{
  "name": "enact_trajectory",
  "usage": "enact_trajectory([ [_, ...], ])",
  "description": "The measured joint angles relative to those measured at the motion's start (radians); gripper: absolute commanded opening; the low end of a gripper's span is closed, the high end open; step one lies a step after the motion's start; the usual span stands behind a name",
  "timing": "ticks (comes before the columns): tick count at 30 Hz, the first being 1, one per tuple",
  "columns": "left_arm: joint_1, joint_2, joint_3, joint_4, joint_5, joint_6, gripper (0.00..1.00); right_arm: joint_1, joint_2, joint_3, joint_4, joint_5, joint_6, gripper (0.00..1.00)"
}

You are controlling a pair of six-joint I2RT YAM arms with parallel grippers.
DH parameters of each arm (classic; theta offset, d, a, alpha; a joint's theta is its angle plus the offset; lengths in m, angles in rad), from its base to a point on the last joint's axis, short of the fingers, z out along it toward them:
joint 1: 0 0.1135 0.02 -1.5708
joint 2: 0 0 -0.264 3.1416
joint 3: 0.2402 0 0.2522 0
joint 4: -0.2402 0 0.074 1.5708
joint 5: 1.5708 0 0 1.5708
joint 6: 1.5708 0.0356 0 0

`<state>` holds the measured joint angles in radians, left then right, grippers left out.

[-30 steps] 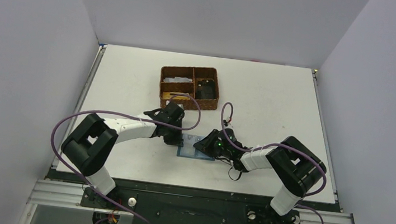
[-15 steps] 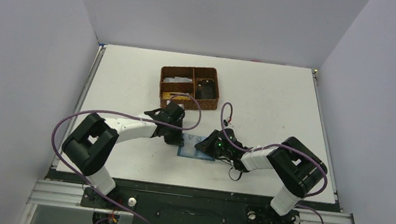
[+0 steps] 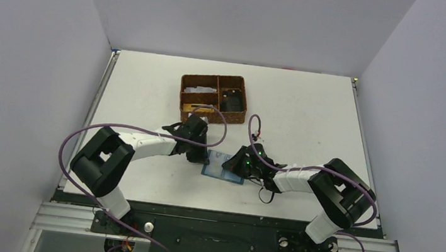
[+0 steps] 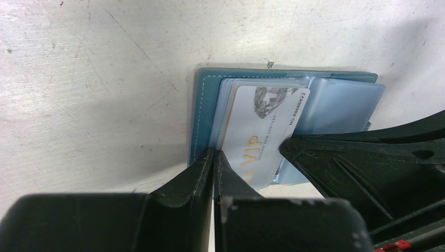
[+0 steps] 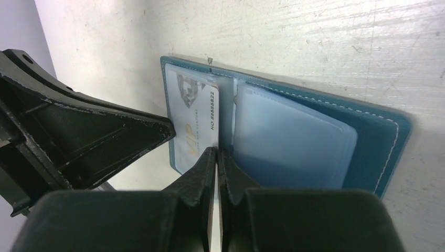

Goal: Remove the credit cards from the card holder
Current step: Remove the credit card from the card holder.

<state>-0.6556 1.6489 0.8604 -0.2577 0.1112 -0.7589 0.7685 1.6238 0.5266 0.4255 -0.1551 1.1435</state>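
The card holder (image 5: 391, 139) lies open. The right gripper (image 5: 216, 153) pinches a pale card (image 5: 195, 113) beside its fold. The left gripper (image 4: 214, 154), closed, touches its outer edge.

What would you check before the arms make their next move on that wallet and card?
1. The wallet lies open and flat on the table: ok.
2. The card shows in its pocket, print up: ok.
3. The left gripper is shut, tips at the wallet's pocket edge: ok.
4. The right gripper is shut, tips at the card's edge: ok.
5. The card is truly pinched between the right fingers: cannot tell.
6. The basket stands apart from the wallet, out of the way: ok.
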Motion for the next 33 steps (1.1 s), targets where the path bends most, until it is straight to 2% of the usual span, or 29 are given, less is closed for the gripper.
enact_trajectory([
  [21, 0.022, 0.001, -0.032, 0.050, 0.024, -0.044, 0.00, 0.005, -0.042, 0.015, -0.115, 0.055, -0.066, 0.00],
  [26, 0.023, 0.001, -0.032, 0.050, 0.024, -0.045, 0.00, 0.005, -0.043, -0.003, -0.074, 0.042, -0.058, 0.15],
  [33, 0.023, 0.001, -0.036, 0.057, 0.025, -0.045, 0.00, -0.024, -0.027, -0.077, 0.085, -0.019, 0.003, 0.18],
])
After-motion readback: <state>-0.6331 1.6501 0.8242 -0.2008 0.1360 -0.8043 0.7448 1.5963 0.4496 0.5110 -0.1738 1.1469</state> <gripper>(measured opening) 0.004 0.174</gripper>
